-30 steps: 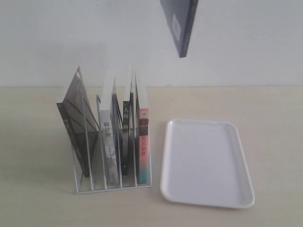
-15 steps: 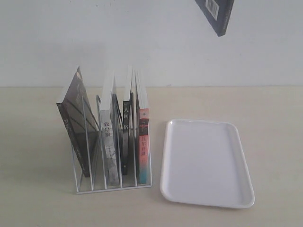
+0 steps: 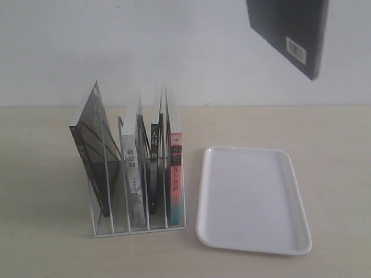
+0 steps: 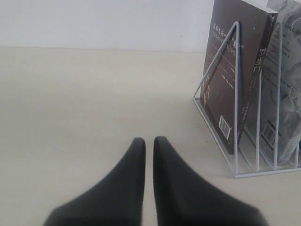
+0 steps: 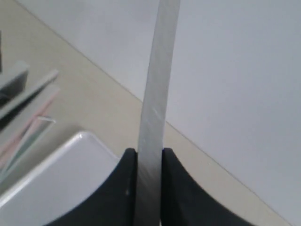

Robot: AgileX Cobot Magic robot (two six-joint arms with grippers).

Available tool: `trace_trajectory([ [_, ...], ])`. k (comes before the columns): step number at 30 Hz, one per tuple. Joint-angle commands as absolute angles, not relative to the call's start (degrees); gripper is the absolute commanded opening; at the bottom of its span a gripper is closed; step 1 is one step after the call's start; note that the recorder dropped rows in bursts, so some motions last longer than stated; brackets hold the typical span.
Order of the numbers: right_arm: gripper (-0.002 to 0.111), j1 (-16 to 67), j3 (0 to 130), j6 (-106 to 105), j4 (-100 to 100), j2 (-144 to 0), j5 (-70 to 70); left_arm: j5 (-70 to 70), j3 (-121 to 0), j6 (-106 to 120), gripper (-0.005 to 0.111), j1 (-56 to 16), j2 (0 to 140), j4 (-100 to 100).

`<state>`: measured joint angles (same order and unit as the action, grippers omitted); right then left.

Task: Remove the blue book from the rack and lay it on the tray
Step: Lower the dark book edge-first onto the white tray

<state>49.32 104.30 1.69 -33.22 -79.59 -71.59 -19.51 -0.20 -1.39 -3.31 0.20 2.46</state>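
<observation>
Right gripper [image 5: 149,153], right wrist view: black fingers pinch the blue book [image 5: 157,84], seen edge-on, with a corner of the tray [image 5: 61,174] below. Left wrist view: left gripper [image 4: 149,141] drawn together to a thin slit, holding nothing, low over the table [image 4: 70,94] near the rack [image 4: 236,94]. Exterior view: blue book hangs tilted high in the air on the tray's side, barcode showing, well clear of the rack; rack stands just beside the tray, holding other books [image 3: 153,162].

We take this for a bare lab test bench: a pale beige counter [image 3: 46,174] against a plain white wall [image 3: 116,46], staged with a white wire book rack [image 3: 139,230] and a flat white plastic tray [image 3: 255,197].
</observation>
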Motion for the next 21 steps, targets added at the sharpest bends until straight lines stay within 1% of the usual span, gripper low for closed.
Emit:
trace_trajectory([
  [1, 0.0, 43.9, 96.1, -2.8, -32.3, -75.3, -70.0, -19.5, 0.0, -1.9, 0.006, -3.1, 0.0, 2.3],
  [3, 0.0, 41.3, 91.9, -5.8, -28.9, -73.4, -69.1, -19.5, 0.0, -1.9, 0.006, -3.1, 0.0, 2.3],
  [12, 0.0, 31.6, 73.5, -29.6, -13.2, -68.7, -54.2, -19.5, 0.0, -1.9, 0.006, -3.1, 0.0, 2.3],
  [17, 0.0, 28.2, 68.5, -35.8, -8.7, -68.7, -45.3, -19.5, 0.0, -1.9, 0.006, -3.1, 0.0, 2.3],
  [21, 0.0, 27.2, 65.8, -41.9, -7.3, -69.8, -42.2, -19.5, 0.0, -1.9, 0.006, -3.1, 0.0, 2.3],
])
